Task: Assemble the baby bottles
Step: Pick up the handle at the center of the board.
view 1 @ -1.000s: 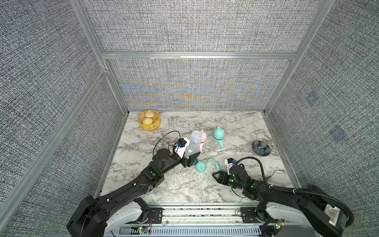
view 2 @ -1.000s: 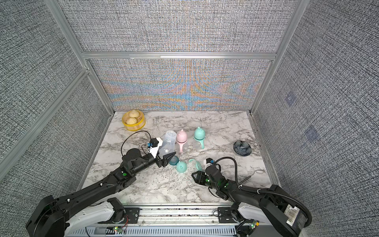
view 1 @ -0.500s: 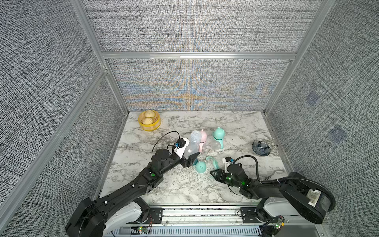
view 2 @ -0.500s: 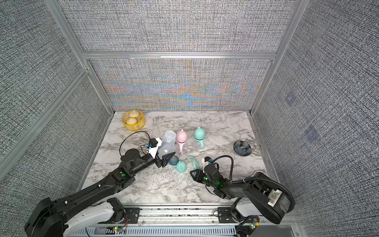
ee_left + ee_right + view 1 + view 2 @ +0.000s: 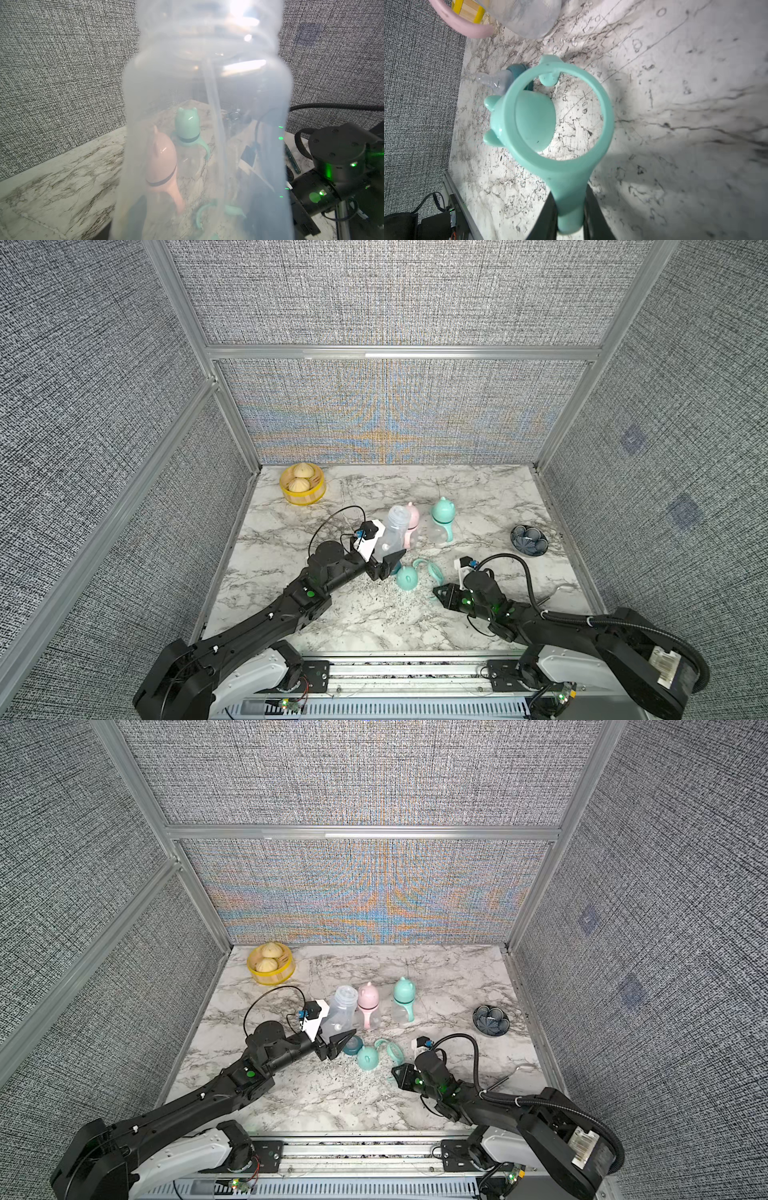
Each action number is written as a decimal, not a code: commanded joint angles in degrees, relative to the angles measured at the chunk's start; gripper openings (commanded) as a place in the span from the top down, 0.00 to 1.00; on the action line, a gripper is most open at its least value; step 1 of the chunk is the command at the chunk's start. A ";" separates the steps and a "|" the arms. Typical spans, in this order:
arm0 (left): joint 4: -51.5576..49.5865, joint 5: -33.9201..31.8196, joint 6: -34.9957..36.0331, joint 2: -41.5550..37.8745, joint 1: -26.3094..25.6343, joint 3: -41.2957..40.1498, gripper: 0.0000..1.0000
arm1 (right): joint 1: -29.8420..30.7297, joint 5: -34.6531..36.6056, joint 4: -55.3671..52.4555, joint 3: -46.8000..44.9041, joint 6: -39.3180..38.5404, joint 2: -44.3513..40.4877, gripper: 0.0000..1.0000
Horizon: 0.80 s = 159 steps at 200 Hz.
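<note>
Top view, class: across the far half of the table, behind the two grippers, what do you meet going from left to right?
yellow basket → clear bottle → pink-capped bottle → mint-capped bottle → dark bowl

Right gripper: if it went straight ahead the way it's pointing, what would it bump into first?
Probably the mint eared cap, lying just beyond the ring of the mint handle that the right gripper grips; depth is uncertain.
</note>
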 commanded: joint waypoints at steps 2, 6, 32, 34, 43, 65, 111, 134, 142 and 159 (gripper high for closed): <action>1.12 1.20 0.39 0.26 0.09 0.47 0.94 | 0.02 2.51 -7.09 1.19 -3.26 -2.36 0.80; 1.17 1.24 0.43 0.37 0.06 0.47 0.94 | 0.04 2.65 -7.66 1.28 -3.53 -2.79 0.80; 1.63 1.94 0.34 0.82 0.01 0.38 0.94 | 0.04 3.74 -12.08 2.31 -5.00 -5.41 0.81; 1.74 2.01 0.31 0.89 0.05 0.38 0.94 | 0.04 3.85 -12.43 2.41 -5.08 -5.65 0.81; 1.87 2.53 0.22 1.20 0.07 0.30 0.94 | 0.04 4.25 -14.18 3.02 -5.59 -6.72 0.82; 2.91 3.91 0.13 2.06 0.03 -0.13 0.94 | 0.04 4.90 -18.82 4.75 -6.92 -9.62 0.82; 8.84 6.79 -0.63 4.59 -0.02 -2.46 0.94 | 0.04 7.15 -33.68 13.61 -11.76 -16.09 0.83; 10.73 7.57 -0.84 5.49 -0.01 -3.09 0.94 | 0.04 8.10 -40.52 19.40 -14.40 -17.55 0.85; 11.22 7.87 -1.01 5.85 -0.02 -3.21 0.94 | 0.04 8.35 -42.47 21.66 -15.52 -17.66 0.85; 12.30 8.55 -1.19 6.38 -0.03 -3.52 0.94 | 0.06 8.65 -45.78 26.67 -18.24 -17.05 0.85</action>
